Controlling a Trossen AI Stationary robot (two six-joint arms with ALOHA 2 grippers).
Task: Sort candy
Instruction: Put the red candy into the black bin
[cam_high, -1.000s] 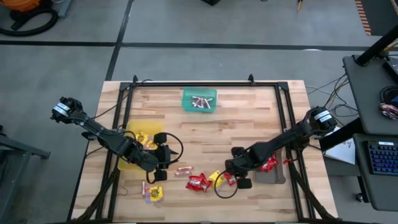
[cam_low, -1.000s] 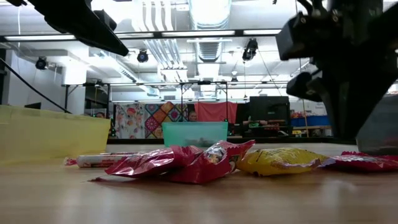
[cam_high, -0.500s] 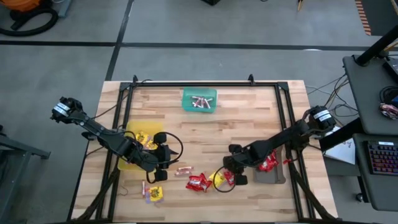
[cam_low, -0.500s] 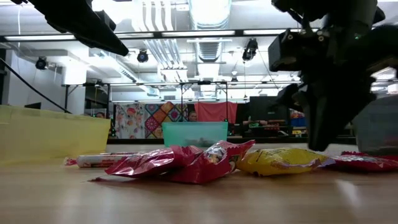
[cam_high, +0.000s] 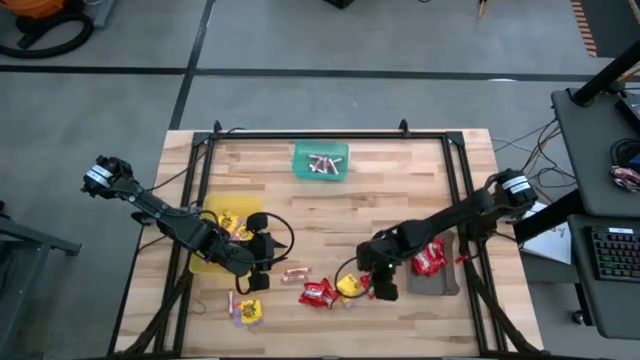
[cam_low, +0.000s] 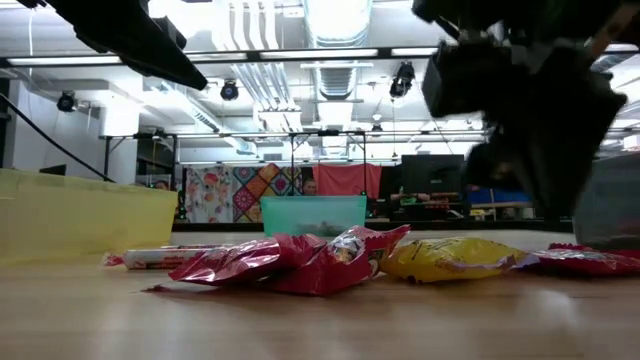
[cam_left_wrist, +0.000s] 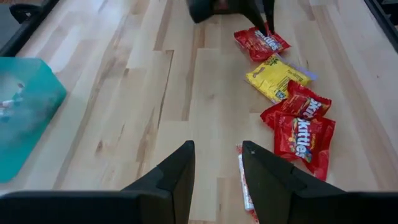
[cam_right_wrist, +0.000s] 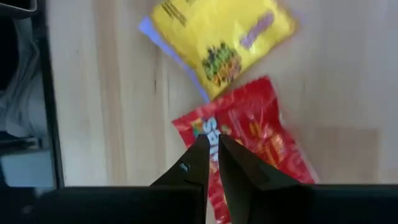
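Over the last second the right gripper (cam_high: 378, 290) has stayed roughly in place in the high view, over the loose sweets at lower centre; its fingers (cam_right_wrist: 200, 163) are pinched nearly together with nothing between them, their tips hanging over a red packet (cam_right_wrist: 249, 146). That reads as lining up a pick, so this packet is probably the next one bound for the grey tray, where one red packet (cam_high: 430, 262) already lies.

The left gripper (cam_high: 262, 266) has not moved; it waits at lower left of the high view next to the yellow tray (cam_high: 203, 262), fingers (cam_left_wrist: 180, 174) partly apart and empty, a thin twisted roll (cam_left_wrist: 245, 183) on the table (cam_high: 400, 200) just past them.

The candy is crinkly, glossy foil: flat red pillow packs, a yellow packet (cam_right_wrist: 219, 38) with purple print, slim pinkish rolls. More rolls sit in the green tray (cam_high: 321, 163) at upper centre. The table is pale, smooth wooden planking; the trays look like translucent plastic.
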